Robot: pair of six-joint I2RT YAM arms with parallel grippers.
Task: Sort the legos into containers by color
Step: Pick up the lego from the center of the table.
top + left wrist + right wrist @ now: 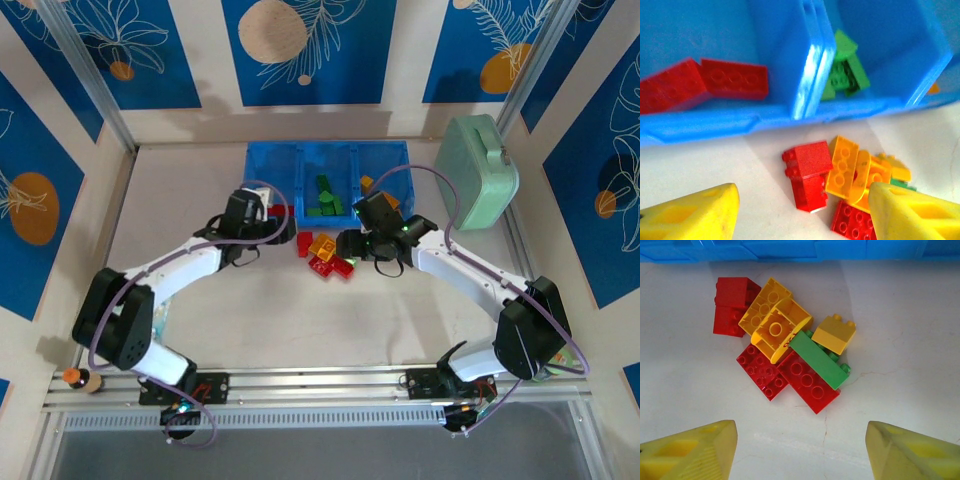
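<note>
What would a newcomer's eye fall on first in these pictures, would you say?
A bright heap of red, orange-yellow and green legos lies on the table before the blue tray. The left gripper and right gripper flank it, open; green bricks sit in the tray's middle compartment.

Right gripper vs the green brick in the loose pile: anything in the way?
Nothing visible between the open right gripper and the green brick; its top is exposed. Crowded, though: a yellow arched piece touches one end, a small yellow brick sits beside it, a red brick lies under it.
</note>
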